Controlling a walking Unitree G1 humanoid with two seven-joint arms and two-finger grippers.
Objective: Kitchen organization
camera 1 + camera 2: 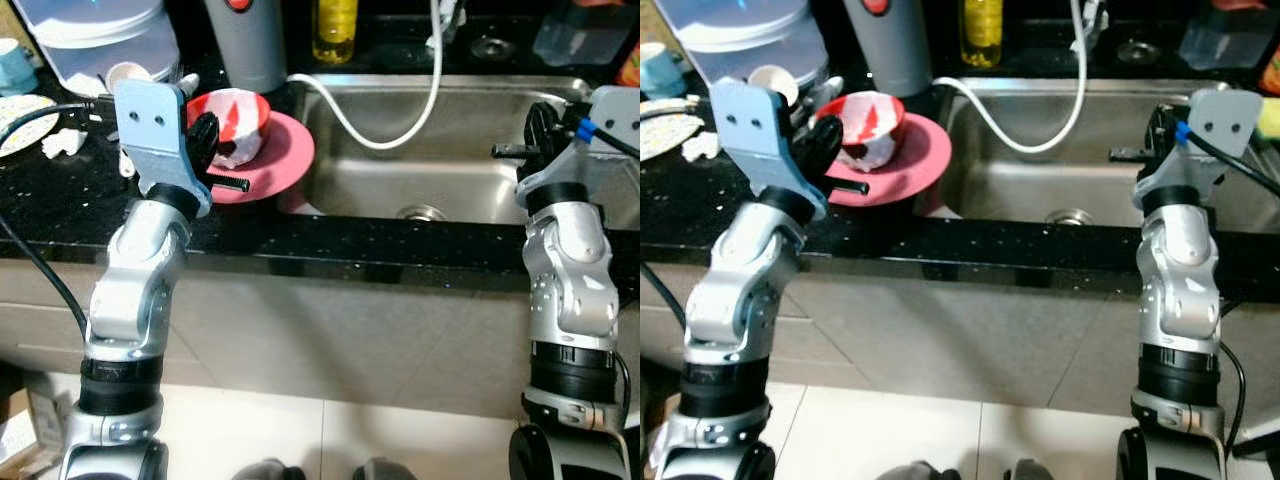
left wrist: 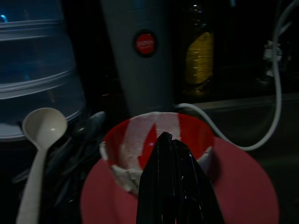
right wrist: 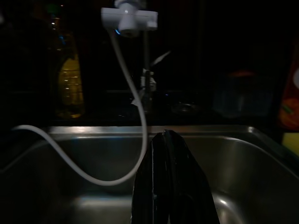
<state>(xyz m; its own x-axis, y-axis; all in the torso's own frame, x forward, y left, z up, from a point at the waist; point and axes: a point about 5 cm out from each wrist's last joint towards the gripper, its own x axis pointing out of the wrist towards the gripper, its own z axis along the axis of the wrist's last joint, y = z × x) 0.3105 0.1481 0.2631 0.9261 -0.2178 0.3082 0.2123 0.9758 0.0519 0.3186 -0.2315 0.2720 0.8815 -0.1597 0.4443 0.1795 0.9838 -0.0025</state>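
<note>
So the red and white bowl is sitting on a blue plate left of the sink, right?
Not quite: the plate is pink-red, not blue, as the left eye view shows. The red and white bowl does sit on it, left of the sink.

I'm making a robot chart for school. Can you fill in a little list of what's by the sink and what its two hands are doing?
counter: black, speckled
plate: red, beside the sink
bowl: red and white, on the plate
sink: steel, white hose looping into it
spoon: white, near the bowl
left gripper: shut, at the bowl's near side
right gripper: shut, over the sink
</note>
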